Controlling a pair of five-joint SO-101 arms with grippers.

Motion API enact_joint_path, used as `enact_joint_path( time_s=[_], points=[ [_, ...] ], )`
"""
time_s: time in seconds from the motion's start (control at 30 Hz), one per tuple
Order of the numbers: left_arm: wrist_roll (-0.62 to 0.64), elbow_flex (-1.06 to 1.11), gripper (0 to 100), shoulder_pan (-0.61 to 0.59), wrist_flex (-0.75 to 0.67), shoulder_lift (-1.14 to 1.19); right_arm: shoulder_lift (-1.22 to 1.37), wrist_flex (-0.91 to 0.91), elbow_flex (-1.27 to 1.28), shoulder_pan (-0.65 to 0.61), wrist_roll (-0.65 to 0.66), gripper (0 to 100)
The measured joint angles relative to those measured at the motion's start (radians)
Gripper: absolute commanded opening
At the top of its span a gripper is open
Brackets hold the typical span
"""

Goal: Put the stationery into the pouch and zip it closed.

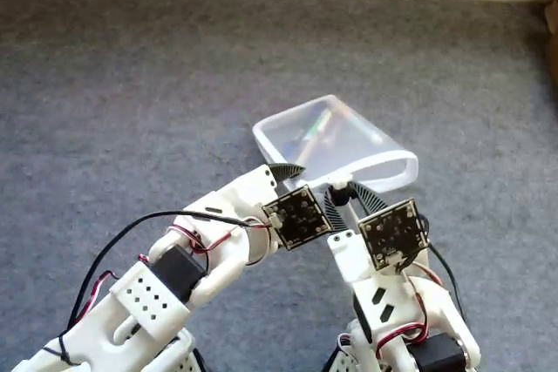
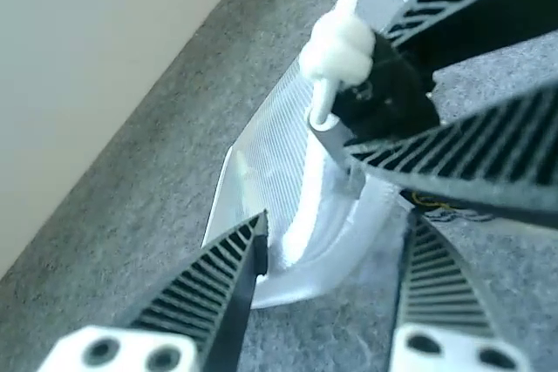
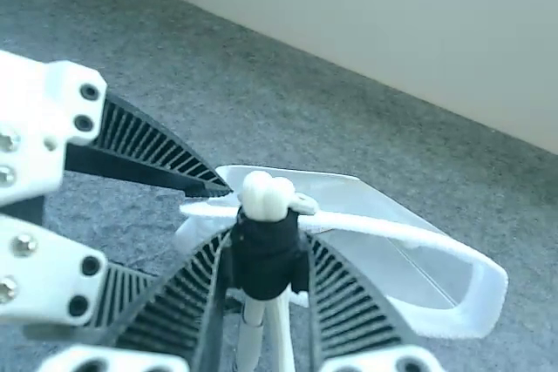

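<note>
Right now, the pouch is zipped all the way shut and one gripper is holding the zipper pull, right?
Not quite. The pouch isn't zipped shut; its mouth gapes wide open, as the right wrist view shows. The right gripper is holding the zipper pull, as you said.

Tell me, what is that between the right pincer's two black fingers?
The zipper pull of the pouch, a black tab with a white knob, sits pinched in the right pincer; the right wrist view shows it.
</note>
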Motion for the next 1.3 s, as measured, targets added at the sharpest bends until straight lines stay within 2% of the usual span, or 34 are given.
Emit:
enact_joint_path(
  time_s=[0.2, 0.5, 0.7, 0.97, 1.3],
  points=[
    [0.000, 0.101, 13, 0.002, -0.167, 0.000, -0.002, 0.000, 0.000, 0.000, -0.009, 0.6],
    [0.000, 0.112, 0, 0.006, -0.184, 0.000, -0.008, -0.003, -0.002, 0.000, -0.021, 0.6],
    [0.000, 0.112, 1, 0.006, -0.184, 0.000, -0.008, -0.009, -0.002, 0.006, -0.021, 0.6],
    [0.000, 0.110, 1, 0.008, -0.186, 0.000, 0.003, -0.103, 0.000, 0.169, -0.075, 0.6],
    [-0.002, 0.109, 0, -0.020, -0.203, -0.002, 0.005, -0.233, 0.078, 0.290, -0.094, 0.6]
  ],
)
